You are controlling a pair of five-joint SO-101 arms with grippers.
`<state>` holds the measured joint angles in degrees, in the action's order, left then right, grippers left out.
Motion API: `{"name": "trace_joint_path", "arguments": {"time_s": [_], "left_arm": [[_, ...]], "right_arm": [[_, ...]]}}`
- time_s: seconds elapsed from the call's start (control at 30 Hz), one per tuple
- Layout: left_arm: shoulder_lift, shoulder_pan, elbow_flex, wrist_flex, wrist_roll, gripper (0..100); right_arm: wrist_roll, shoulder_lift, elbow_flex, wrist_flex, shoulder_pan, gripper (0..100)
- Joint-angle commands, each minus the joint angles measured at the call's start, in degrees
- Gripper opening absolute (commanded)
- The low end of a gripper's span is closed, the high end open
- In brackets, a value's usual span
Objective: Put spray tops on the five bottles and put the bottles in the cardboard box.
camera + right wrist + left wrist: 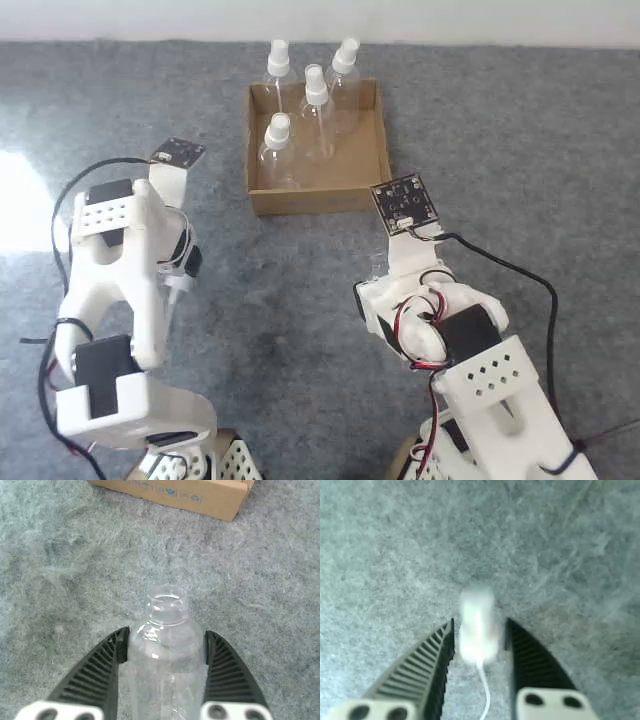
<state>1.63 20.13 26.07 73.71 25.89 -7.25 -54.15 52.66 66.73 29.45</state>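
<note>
1. We note L gripper (480, 624) opening around spray top (476, 635), top sitting betw. its jaws.
2. R gripper (166, 632) holds uncapped bottle (167, 675), neck fwd of fingertips.
3. Cardboard box (200, 497) ahead of R gripper; four capped bottles (315, 110) inside.

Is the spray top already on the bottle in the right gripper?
Off. The bottle has a bare, open neck; the left gripper is opening around a spray top.
</note>
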Motion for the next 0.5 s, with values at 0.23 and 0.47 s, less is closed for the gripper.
{"name": "trace_joint_path", "arguments": {"time_s": [0.23, 0.47], "left_arm": [[-4.04, 0.35, -8.40, 9.23, 0.79, 22], [-3.96, 0.00, -13.05, 16.97, 5.19, 22]], "right_arm": [[-0.44, -2.51, -0.88, -1.19, -0.84, 9.9], [-0.44, -2.51, -0.88, -1.19, -0.84, 9.9]]}}
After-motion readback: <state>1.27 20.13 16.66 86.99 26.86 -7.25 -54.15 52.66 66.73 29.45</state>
